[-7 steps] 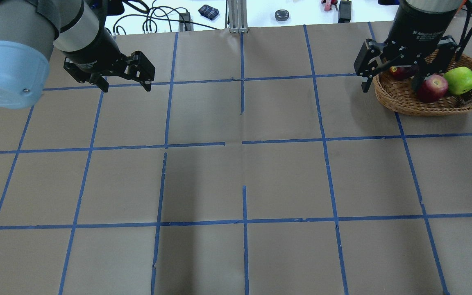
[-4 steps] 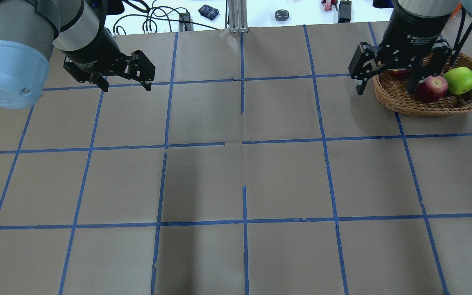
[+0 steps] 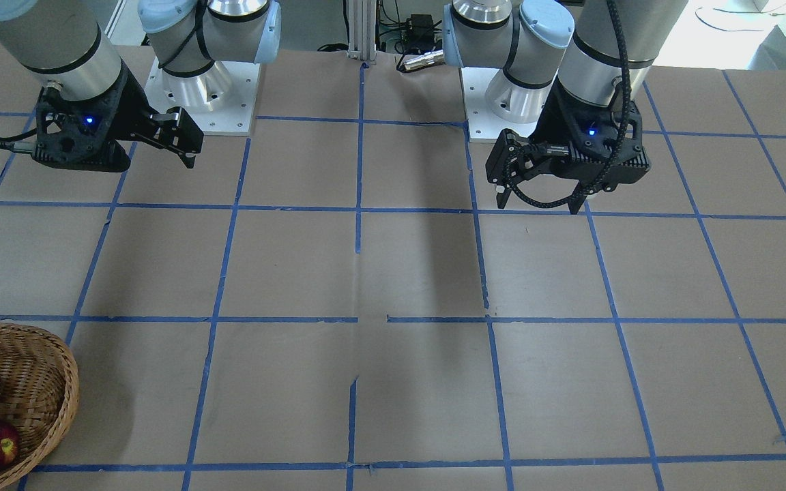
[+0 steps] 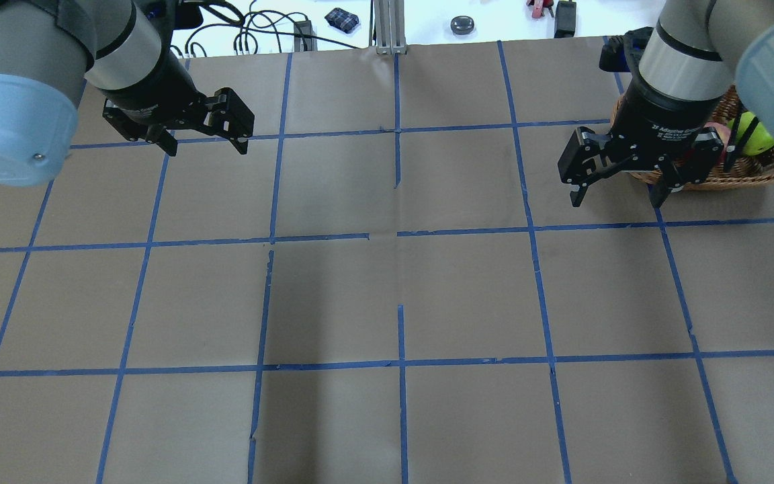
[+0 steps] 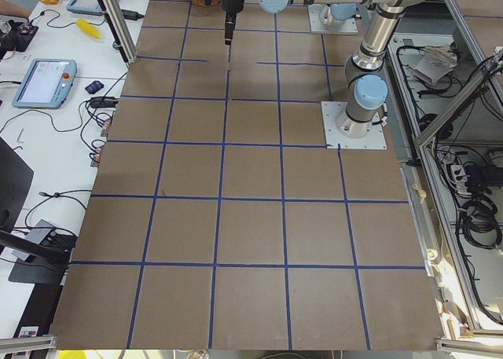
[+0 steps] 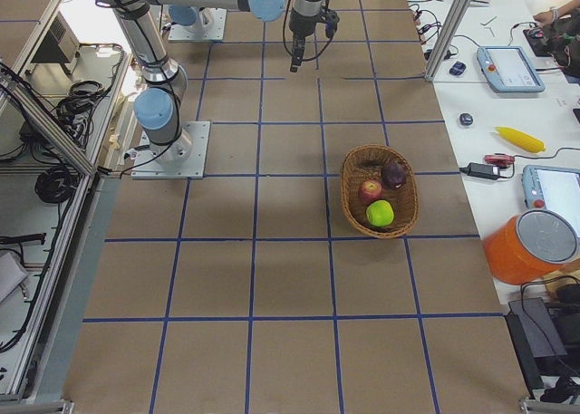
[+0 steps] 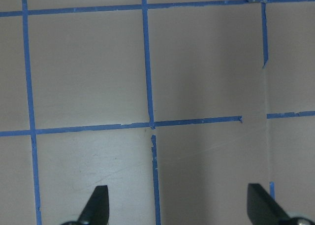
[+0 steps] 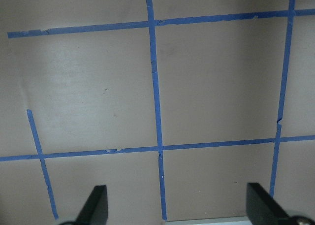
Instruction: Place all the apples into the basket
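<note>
right gripper (image 4: 617,200): white print on body, roughly "2f adaptive gripper". left gripper (image 4: 207,149): similar print, too small to read.

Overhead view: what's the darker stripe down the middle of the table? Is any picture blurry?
Overhead view: a soft-edged shadow on the table, likely cast by something above. Front-facing view: the same stripe, slanted. Left wrist view: the fingertips nearest the lens look slightly soft.

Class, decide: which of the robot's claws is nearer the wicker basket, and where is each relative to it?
Right. The right claw hangs raised, clear of the basket on its robot-facing side; the left claw hangs far off, toward the robot's left.
</note>
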